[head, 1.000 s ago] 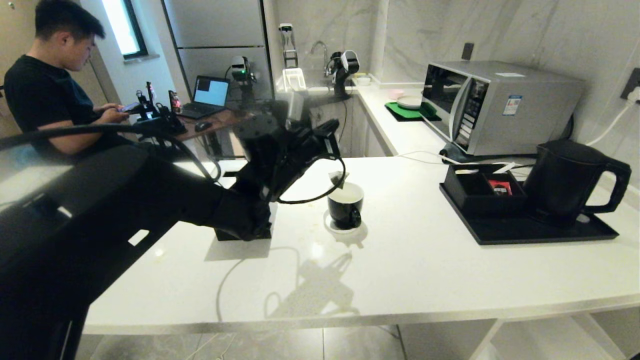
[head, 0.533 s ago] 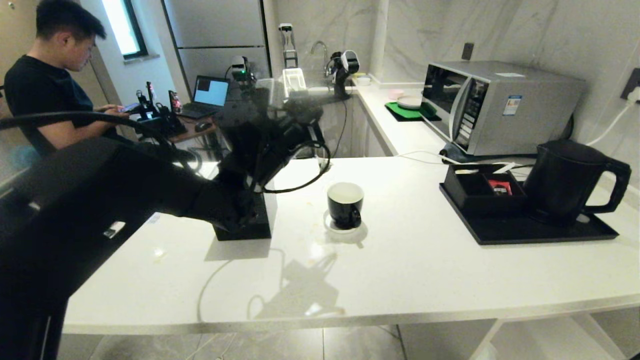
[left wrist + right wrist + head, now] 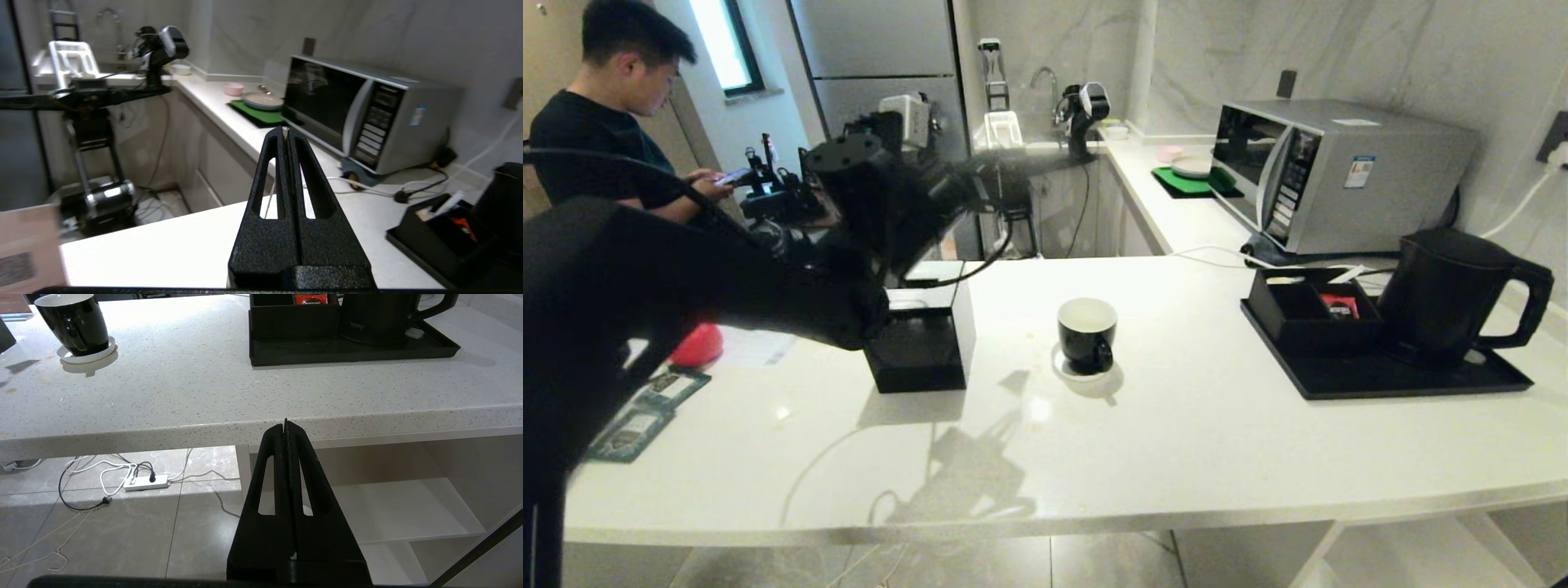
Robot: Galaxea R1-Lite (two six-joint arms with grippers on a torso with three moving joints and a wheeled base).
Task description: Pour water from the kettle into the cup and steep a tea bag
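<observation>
Our left gripper (image 3: 287, 130) pinches a thin white string at the cup's (image 3: 1087, 333) ten o'clock; our right gripper (image 3: 286, 424) is closed, empty.

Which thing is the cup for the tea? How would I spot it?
Find the big white counter. Near its middle, left of the black tray with the tall kettle, stands the cup on a small white coaster. It is short, shiny black outside and white inside.

cup (image 3: 1087, 333): glossy black | kettle (image 3: 1445, 294): matt black, probably plastic | counter (image 3: 1217, 441): smooth speckled stone | microwave (image 3: 1339, 171): brushed metal
</observation>
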